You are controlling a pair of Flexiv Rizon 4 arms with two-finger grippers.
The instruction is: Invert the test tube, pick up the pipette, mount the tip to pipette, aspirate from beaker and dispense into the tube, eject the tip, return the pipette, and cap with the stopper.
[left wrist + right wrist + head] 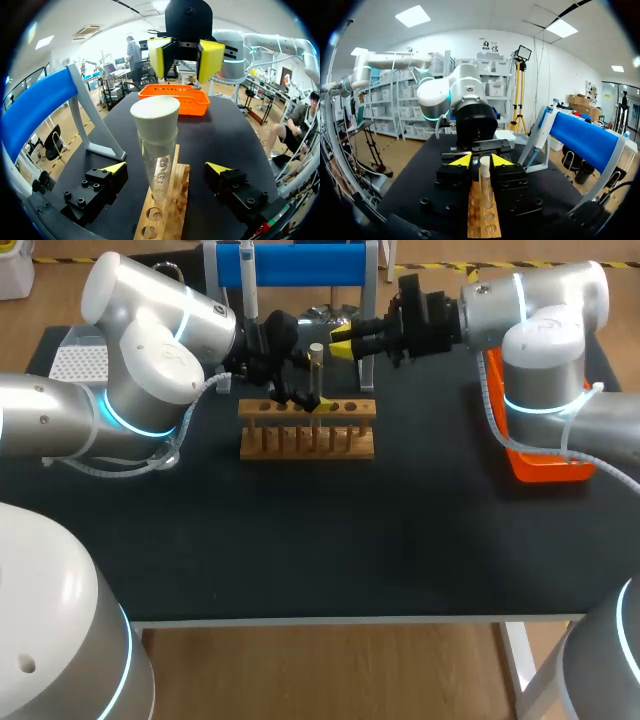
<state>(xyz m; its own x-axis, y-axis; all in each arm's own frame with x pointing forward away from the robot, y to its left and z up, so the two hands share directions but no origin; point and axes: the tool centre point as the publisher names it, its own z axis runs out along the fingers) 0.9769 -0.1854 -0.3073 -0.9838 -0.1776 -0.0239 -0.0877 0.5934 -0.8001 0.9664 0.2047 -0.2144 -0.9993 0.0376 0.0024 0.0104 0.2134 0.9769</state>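
**Test tube waiting in the rack between two claws**

Test tube (158, 160) is standing upright in the wooden rack (300, 442), near the middle of the black surface (400, 540). A white stopper (155, 116) is sitting in its top.

You are looking at thin clear glass, so it is likely going to feel light, stiff, slippery and easy to break. I think you are best taking hold of the bare glass under the stopper and squeezing softly.

Your left claw (165, 169) is sitting low with its fingers spread wide, one on each side of the tube and not touching it. Your right claw (343, 341) is hanging just beside the stopper, mostly closed and holding nothing.

I am not seeing any liquid in the tube. The other rack holes that show are standing empty. The orange tray (522, 468) is lying at your right, and what is in it is hiding from view. The pipette (248, 285) is hanging on the blue stand (300, 265).
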